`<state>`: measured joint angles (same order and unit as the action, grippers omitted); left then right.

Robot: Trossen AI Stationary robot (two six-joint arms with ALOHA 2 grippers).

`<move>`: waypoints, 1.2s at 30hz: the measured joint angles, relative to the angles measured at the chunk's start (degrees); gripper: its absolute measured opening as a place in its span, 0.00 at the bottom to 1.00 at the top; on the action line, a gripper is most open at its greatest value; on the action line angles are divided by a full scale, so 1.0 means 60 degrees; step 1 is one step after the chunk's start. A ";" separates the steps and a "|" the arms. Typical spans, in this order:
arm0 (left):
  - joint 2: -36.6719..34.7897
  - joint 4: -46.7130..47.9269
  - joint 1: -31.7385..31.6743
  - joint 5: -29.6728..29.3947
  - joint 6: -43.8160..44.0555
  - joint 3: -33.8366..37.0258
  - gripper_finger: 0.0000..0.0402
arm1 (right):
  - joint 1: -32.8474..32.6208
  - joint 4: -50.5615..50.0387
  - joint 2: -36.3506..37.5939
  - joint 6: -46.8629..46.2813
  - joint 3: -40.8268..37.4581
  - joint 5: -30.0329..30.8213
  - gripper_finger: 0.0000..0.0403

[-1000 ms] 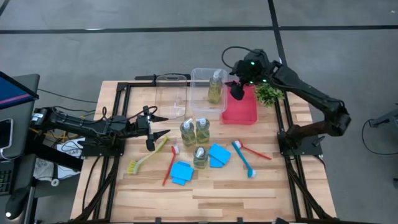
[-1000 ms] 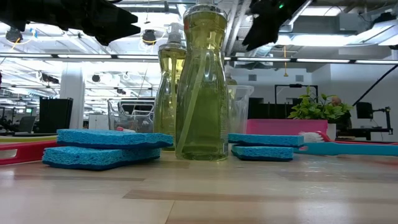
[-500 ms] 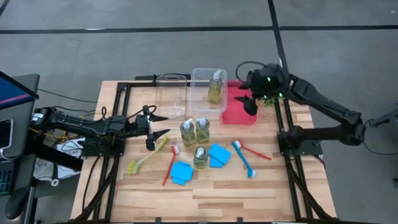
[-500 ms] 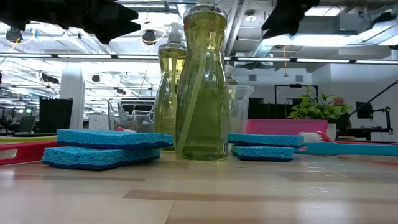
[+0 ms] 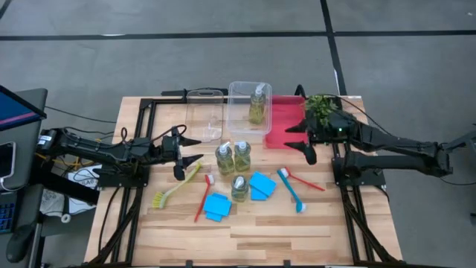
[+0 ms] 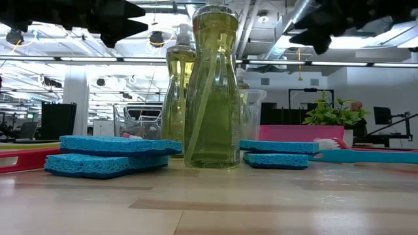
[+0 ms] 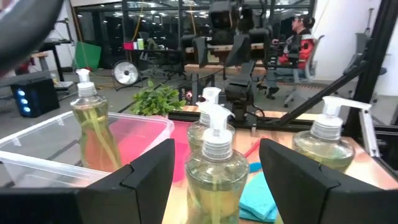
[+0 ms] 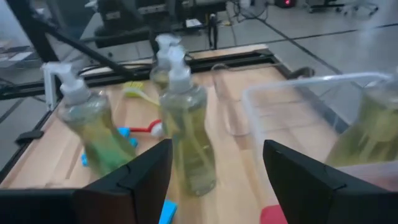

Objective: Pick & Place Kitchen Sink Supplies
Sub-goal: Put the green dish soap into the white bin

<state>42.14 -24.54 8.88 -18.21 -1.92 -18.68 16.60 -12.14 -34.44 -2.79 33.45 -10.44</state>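
Three clear bottles of yellow-green liquid [image 5: 233,158] stand upright mid-table, and another bottle [image 5: 257,104] stands inside a clear bin [image 5: 239,91]. Blue sponges [image 5: 261,184] lie flat beside slim brushes: a yellow-green one [image 5: 174,188], a red one [image 5: 202,198] and a blue one [image 5: 291,189]. My left gripper [image 5: 193,150] is open and hovers left of the bottles, which show between its fingers in the left wrist view [image 7: 214,168]. My right gripper [image 5: 300,142] is open and hovers by the red bin's near right corner, facing the bottles [image 8: 186,137].
A second clear bin [image 5: 204,112] stands left of the first, and a red bin [image 5: 288,113] stands to its right. A small leafy plant [image 5: 321,106] sits at the far right corner. A second red brush [image 5: 308,182] and another blue sponge [image 5: 216,206] lie nearer. Bare wood runs along the near edge [image 5: 245,238].
My right gripper has swung from above the red bin's far left corner toward the table's right and near side. It has turned to point left at the bottles and stays open. The left arm and all objects are unmoved.
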 joint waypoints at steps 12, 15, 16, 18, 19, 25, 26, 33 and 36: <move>0.2423 -0.2515 0.0000 0.0119 -0.0429 0.0000 0.59 | -0.0762 0.0476 0.0187 -0.0047 -0.0623 -0.0002 0.61; 0.3017 -0.3108 -0.0112 0.0138 -0.0643 -0.0086 0.59 | -0.0842 0.0510 0.0187 -0.0036 -0.0623 0.0000 0.61; 0.3191 -0.3108 -0.0200 0.0141 -0.0611 -0.0179 0.59 | -0.0857 0.0539 0.0187 -0.0022 -0.0623 0.0000 0.61; 0.3563 -0.3135 -0.0399 0.0130 -0.0434 -0.0368 0.59 | -0.0908 0.0578 0.0187 -0.0022 -0.0623 0.0000 0.61; 0.3760 -0.3132 -0.0504 0.0152 -0.0376 -0.0462 0.59 | -0.0936 0.0589 0.0187 -0.0022 -0.0623 0.0000 0.61; 0.4763 -0.3164 -0.0964 0.0927 -0.0273 -0.1066 0.59 | -0.0962 0.0610 0.0183 -0.0040 -0.0623 0.0000 0.61; 0.4904 -0.3177 -0.0993 0.1037 -0.0269 -0.1163 0.59 | -0.0962 0.0603 0.0183 -0.0042 -0.0623 0.0000 0.61; 0.5467 -0.3276 -0.1228 0.1065 -0.0272 -0.1686 0.59 | -0.0962 0.0410 0.0183 -0.0134 -0.0623 -0.0002 0.61; 0.5567 -0.3310 -0.1284 0.1066 -0.0272 -0.1845 0.59 | -0.0962 0.0293 0.0183 -0.0281 -0.0624 -0.0004 0.61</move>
<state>75.54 -44.40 1.18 -11.81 -3.55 -29.74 10.83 -10.38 -33.34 -4.48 29.71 -10.46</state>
